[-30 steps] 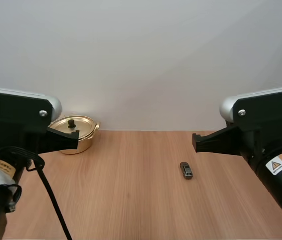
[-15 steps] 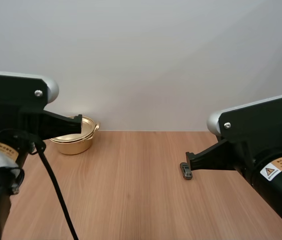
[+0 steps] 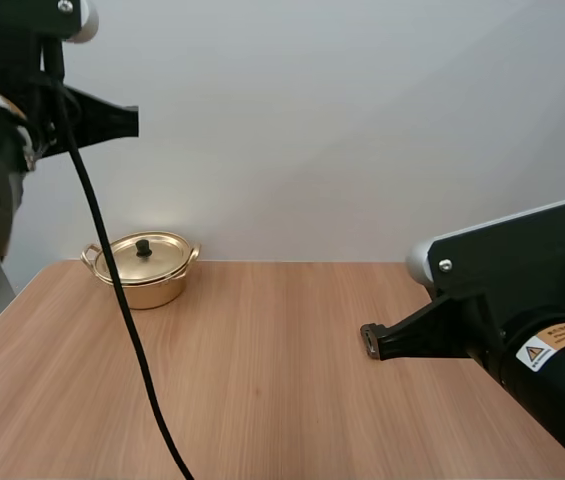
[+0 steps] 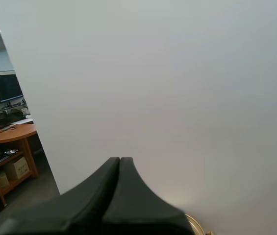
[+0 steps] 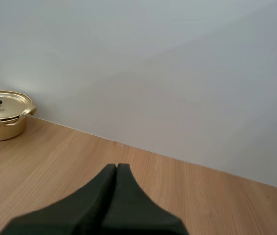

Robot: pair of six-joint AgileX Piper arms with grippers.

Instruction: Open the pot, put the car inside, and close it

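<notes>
Right fingers (image 5: 120,172), pressed together and empty, hang well above the wooden surface (image 3: 262,370), hiding most of the small grey toy car (image 3: 367,343). Left fingers (image 4: 123,169), likewise closed, hover high above the lidded golden metal pot (image 3: 142,268) at the far left.

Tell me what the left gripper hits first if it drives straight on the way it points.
Probably the white wall: the left gripper, shut and held high, points well above the pot, which sits below its line.

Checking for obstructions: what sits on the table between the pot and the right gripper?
Nothing. In the high view the table is bare wood from the lidded pot across to the right gripper; the right wrist view shows the same.
</notes>
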